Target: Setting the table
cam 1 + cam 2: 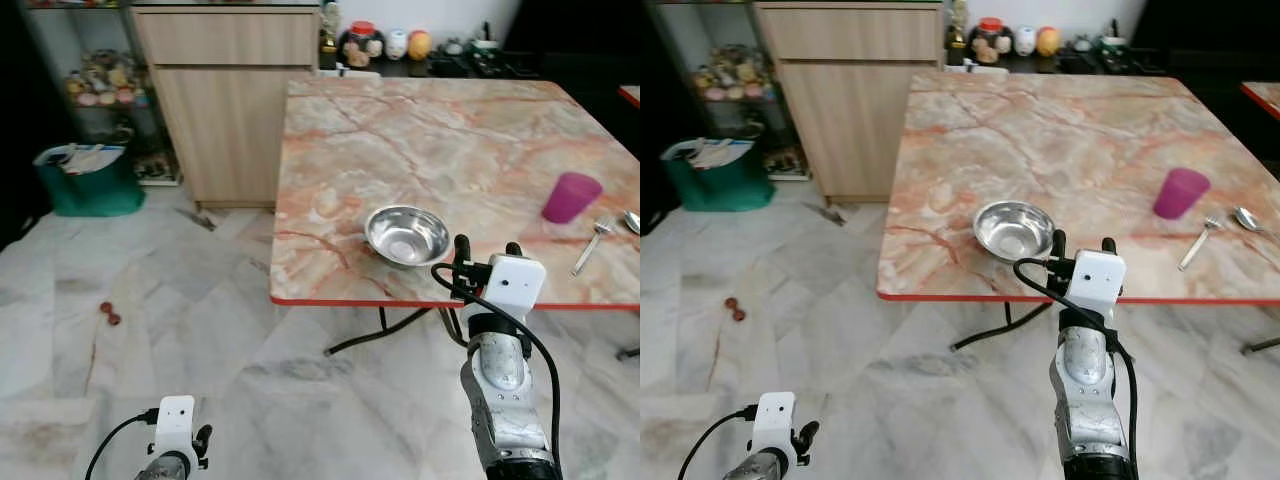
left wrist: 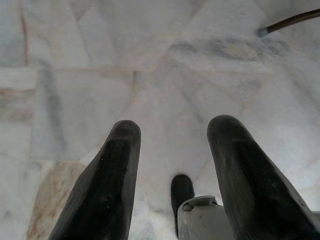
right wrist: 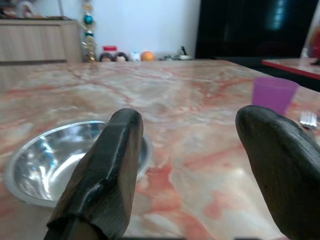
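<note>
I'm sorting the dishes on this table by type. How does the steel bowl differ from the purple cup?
The steel bowl is wide, shallow and shiny metal; the purple cup is narrow, taller and matte, opaque purple. The bowl sits near the table's front edge, just ahead of the right tool; the cup stands farther to the right, beside a fork. Both rest upright on the marble top, and the bowl looks empty.

Head stereo downward; wrist cameras along fingers (image 3: 112,165)
</note>
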Controlling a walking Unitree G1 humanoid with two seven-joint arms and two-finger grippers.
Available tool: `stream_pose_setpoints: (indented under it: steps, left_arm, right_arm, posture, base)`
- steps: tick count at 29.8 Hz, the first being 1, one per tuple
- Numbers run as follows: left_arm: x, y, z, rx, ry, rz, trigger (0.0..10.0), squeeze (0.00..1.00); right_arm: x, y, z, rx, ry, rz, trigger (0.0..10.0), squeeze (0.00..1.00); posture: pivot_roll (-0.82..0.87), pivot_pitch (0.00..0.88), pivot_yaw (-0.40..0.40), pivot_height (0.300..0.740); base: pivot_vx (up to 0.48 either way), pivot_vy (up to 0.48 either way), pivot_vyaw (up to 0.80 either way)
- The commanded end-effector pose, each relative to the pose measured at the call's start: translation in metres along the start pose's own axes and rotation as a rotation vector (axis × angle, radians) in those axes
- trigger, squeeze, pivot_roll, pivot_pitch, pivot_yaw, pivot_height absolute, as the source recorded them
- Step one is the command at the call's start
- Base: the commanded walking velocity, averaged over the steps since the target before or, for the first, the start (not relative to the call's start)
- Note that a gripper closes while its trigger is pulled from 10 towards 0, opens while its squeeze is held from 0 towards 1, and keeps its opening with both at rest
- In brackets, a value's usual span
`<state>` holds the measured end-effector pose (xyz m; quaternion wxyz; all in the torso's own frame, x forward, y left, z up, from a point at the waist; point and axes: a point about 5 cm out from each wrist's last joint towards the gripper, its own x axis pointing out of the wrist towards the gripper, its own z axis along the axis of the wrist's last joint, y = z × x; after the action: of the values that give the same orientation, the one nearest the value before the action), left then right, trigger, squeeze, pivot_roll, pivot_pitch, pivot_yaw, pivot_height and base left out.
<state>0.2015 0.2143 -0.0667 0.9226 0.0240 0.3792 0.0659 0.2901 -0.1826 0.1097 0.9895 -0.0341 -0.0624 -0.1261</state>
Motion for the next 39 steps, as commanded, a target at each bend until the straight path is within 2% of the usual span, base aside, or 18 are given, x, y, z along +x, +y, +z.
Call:
stream_pose_setpoints:
  steps: [1, 5, 14, 25, 29, 32, 39]
  left_arm:
    - [0.000, 0.000, -0.002, -0.009, 0.012, 0.003, 10.0, 0.00]
    - [-0.001, 0.000, -0.003, -0.010, 0.014, 0.002, 10.0, 0.00]
    - [-0.001, 0.000, -0.005, -0.006, 0.019, 0.000, 10.0, 0.00]
    - [-0.001, 0.000, -0.005, -0.005, 0.019, -0.002, 10.0, 0.00]
    - [-0.001, 0.000, -0.005, -0.006, 0.018, -0.001, 10.0, 0.00]
    - [-0.001, 0.000, -0.005, -0.006, 0.016, 0.000, 10.0, 0.00]
    - [-0.001, 0.001, -0.004, -0.001, 0.014, 0.010, 10.0, 0.00]
  right_arm:
    - [0.003, 0.002, 0.002, 0.005, 0.000, 0.005, 10.0, 0.00]
    - [0.003, 0.005, 0.003, 0.005, -0.014, 0.021, 10.0, 0.00]
    - [0.008, 0.013, 0.008, 0.009, -0.041, 0.042, 10.0, 0.00]
    - [0.009, 0.016, 0.011, 0.032, -0.057, 0.047, 10.0, 0.00]
    - [0.010, 0.018, 0.013, 0.032, -0.069, 0.057, 10.0, 0.00]
    - [0.009, 0.019, 0.013, 0.028, -0.070, 0.059, 10.0, 0.00]
    - [0.007, 0.018, 0.011, 0.035, -0.067, 0.049, 10.0, 0.00]
  posture:
    - [-0.06, 0.004, -0.038, 0.740]
    - [-0.05, 0.000, -0.043, 0.740]
    - [-0.04, 0.000, -0.046, 0.740]
    - [-0.04, 0.000, -0.045, 0.740]
    - [-0.04, 0.000, -0.046, 0.740]
    - [-0.04, 0.000, -0.045, 0.740]
    - [-0.04, 0.000, -0.043, 0.740]
  base:
    - [0.000, 0.000, -0.80]
    - [0.000, 0.000, -0.54]
    - [0.000, 0.000, 0.00]
    - [0.258, 0.000, 0.00]
    - [0.262, 0.000, -0.74]
    - [0.262, 0.000, 0.00]
    - [0.000, 0.000, 0.00]
